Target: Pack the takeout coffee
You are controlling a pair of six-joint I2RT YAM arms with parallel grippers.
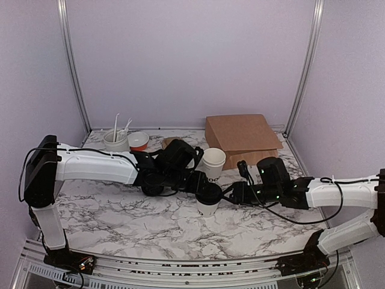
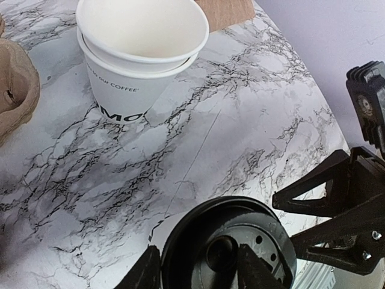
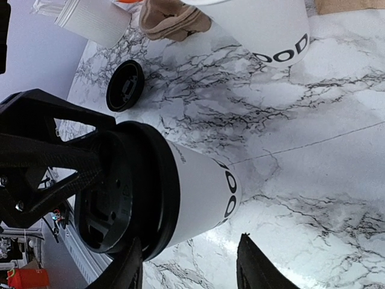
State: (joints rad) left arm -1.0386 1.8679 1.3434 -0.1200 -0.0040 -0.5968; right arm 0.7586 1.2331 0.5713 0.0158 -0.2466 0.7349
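Takeout coffee (image 1: 208, 198), the only lidded cup, stands mid-way along the marble table (image 1: 120, 223), my left gripper (image 2: 198, 271) straddling its lid rim (pinching or not, I cannot tell), my right gripper (image 3: 189, 265) part open beside the lid rim; nearby, two nested lidless cups (image 2: 141, 60), one loose lid (image 3: 125, 85), one brown bag (image 1: 240, 139).
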